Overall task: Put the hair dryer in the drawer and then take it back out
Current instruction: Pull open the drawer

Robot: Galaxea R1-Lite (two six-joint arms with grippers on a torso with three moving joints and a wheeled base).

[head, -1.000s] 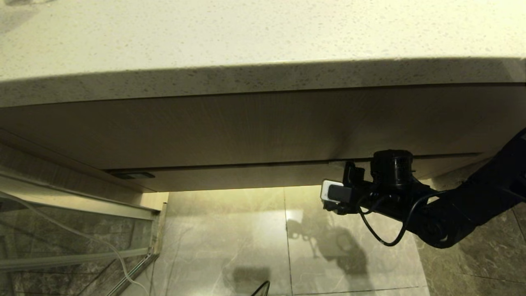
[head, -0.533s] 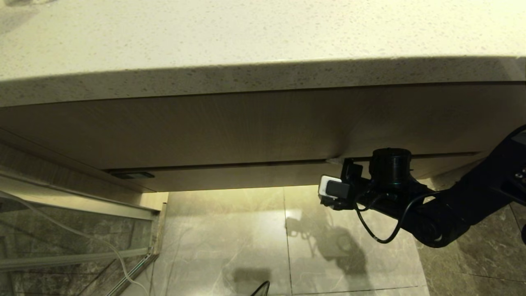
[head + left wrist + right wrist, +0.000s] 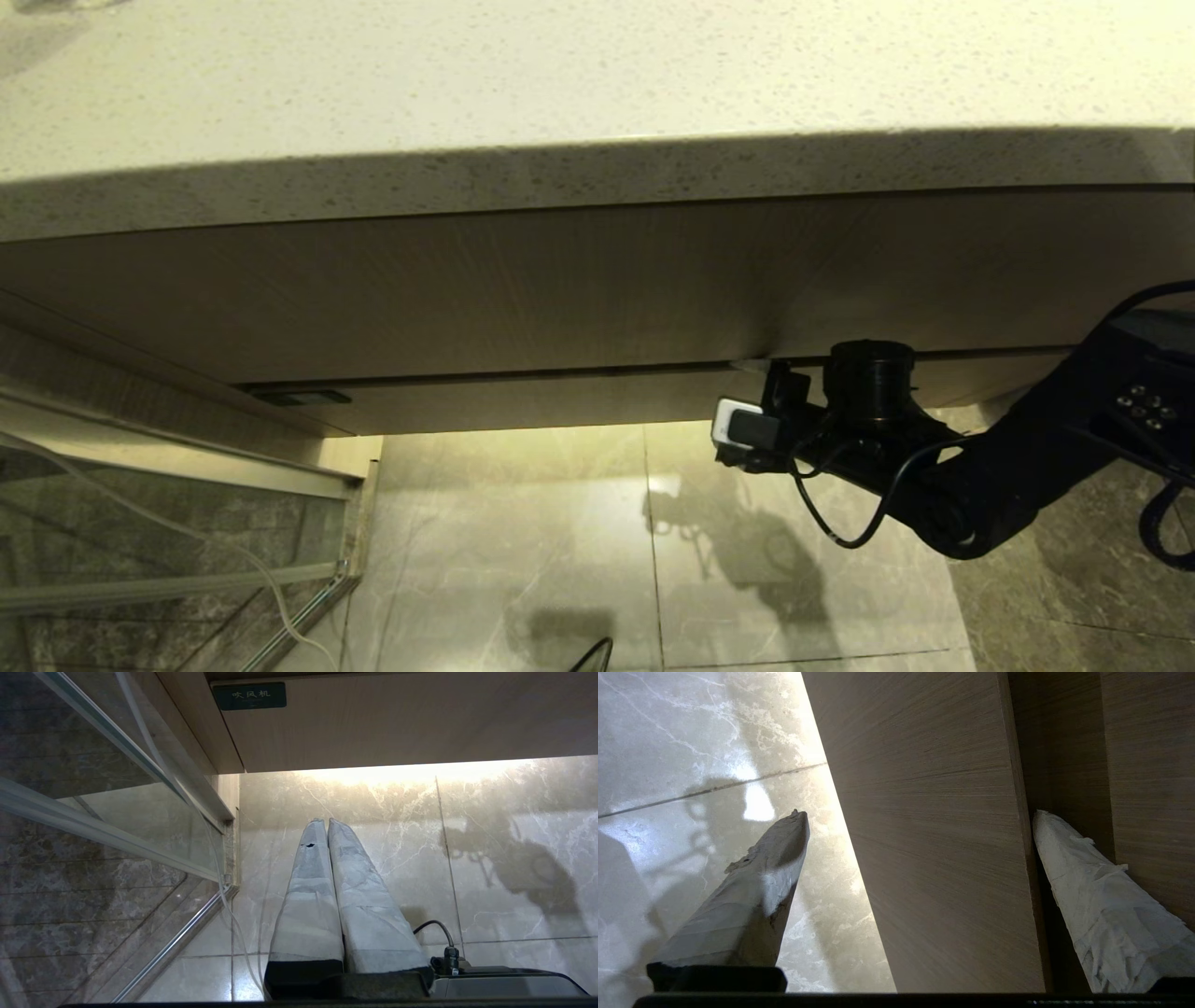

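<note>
Drawer-opening time by the looks of it. The robot's right gripper [image 3: 761,385] has crept a bit to the left along the vanity over the last second and pushed in closer. Its jaws are spread wide and it holds nothing.

In the right wrist view, the right gripper [image 3: 920,816] straddles the narrow front of the wide, shallow beige wood-grain drawer [image 3: 560,399]. One taped white finger [image 3: 1092,891] pokes into the dark gap between that front and the taller wood-grain panel [image 3: 560,289] above it. The other finger [image 3: 756,891] hangs on the floor side, over the glossy grey marble tiles [image 3: 523,532]. Neither pad looks pressed onto the wood yet, as far as I can tell.

The drawer itself is fully shut, with a small dark label plate [image 3: 301,398] at its left end. The small white hair dryer isn't anywhere I can see. It's not on the speckled pale stone countertop [image 3: 560,75] in this shot, so I can't say where it is.

The left gripper [image 3: 327,823] just hangs over the floor near the glass shower door [image 3: 107,826], with its taped fingers pressed together.

My guess is that shuffle was about lining up on the top edge of the front. The next thing would be to pinch or hook it and pull toward the room. There's no handle, so slipping off seems like the real risk here.
</note>
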